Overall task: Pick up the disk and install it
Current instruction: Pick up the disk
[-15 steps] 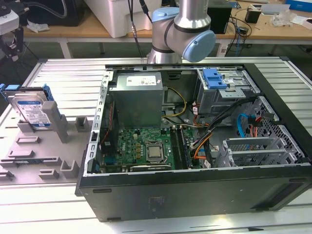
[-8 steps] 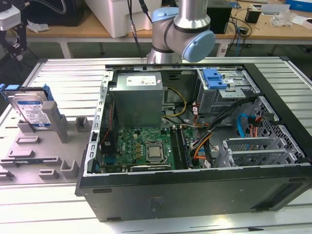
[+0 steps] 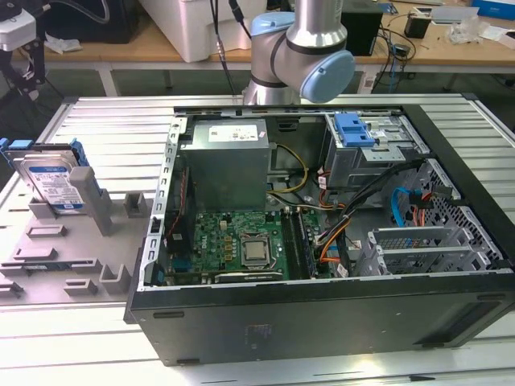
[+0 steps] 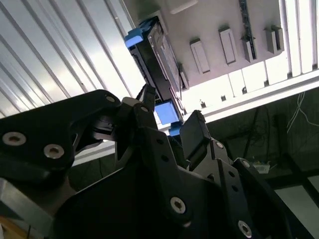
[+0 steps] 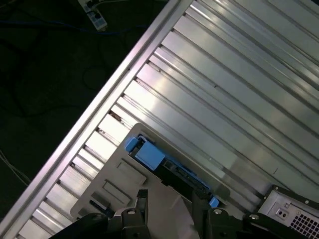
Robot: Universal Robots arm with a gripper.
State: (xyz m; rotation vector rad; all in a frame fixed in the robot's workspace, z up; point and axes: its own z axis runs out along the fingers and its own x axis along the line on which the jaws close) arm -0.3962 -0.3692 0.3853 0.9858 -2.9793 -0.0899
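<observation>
The disk, a silver drive with a blue-and-white label and a blue frame, stands on edge in a grey holder at the exterior view's left. My gripper hangs above it, apart from it, near the picture's upper left corner. In both wrist views the two dark fingers stand apart with nothing held. The second wrist view shows the disk beyond the open gripper, with blue frame showing in the gap. In the first wrist view the disk's blue edge lies just past the gripper.
An open black computer case takes up the middle and right of the slotted metal table. Inside it are a grey power-supply box, a green board, cables and a blue latch piece. The table edge borders dark floor.
</observation>
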